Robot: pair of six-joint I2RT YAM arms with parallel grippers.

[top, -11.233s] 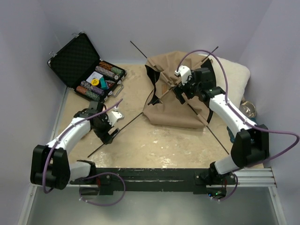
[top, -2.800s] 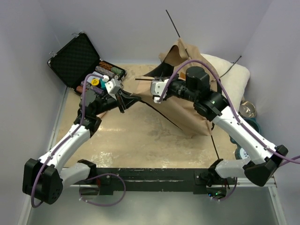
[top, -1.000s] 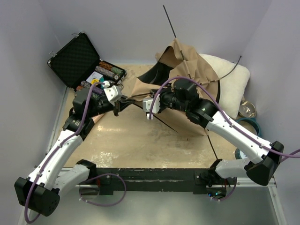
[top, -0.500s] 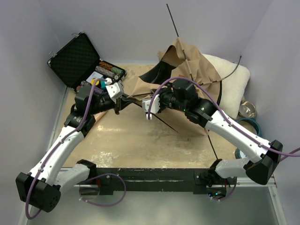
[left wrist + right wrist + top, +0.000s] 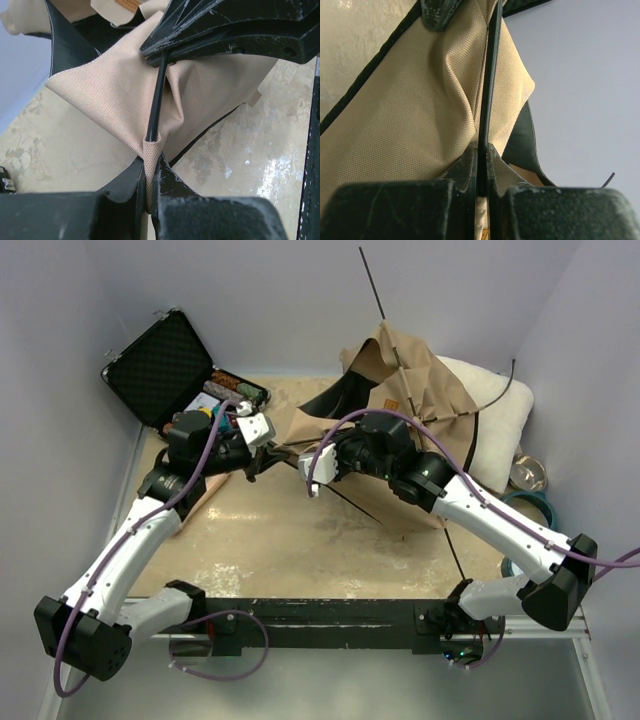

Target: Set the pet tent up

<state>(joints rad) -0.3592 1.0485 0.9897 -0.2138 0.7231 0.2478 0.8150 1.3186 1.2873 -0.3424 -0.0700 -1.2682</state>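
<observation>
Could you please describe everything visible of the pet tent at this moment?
The pet tent is woven tan fabric with a black underside, crumpled and half raised at the far right against a white cushion. The left gripper pinches a corner sleeve; the right gripper clamps the thin black pole entering it.

We see our right fingers point(image 5: 462, 170) pinched together on a thin black pole point(image 5: 490, 75), which runs straight up out of the grip across the tan tent cloth point(image 5: 410, 115). The cloth's black edge point(image 5: 370, 78) slants over the pale bench point(image 5: 350, 40) at upper left. A plain wall point(image 5: 580, 75) fills the right side.
</observation>
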